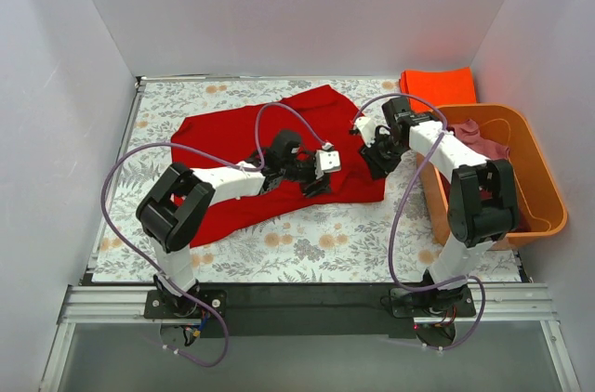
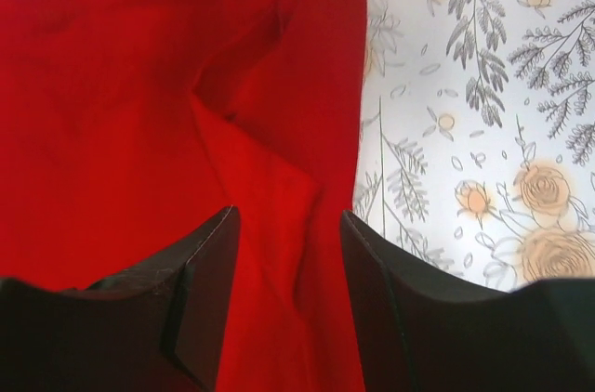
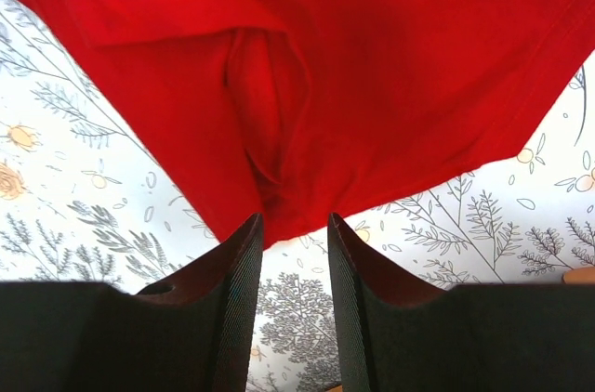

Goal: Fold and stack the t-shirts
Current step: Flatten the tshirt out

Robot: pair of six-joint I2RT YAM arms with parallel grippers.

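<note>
both left gripper point(image 2: 288, 215) and right gripper point(image 3: 294, 220) spread at red t-shirt point(image 1: 232, 127); tub point(image 1: 539, 174) only overhead and at right wrist view's edge

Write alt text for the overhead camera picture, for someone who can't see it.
A bright red t-shirt lies spread on a flowered table, with the left arm and right arm reaching to it. At right, an orange tub holds more clothes; a folded orange-red shirt lies beyond it.

Orange tub point(image 1: 542, 178) (far right) at floral tablecloth's point(image 1: 307, 243) edge.
</note>
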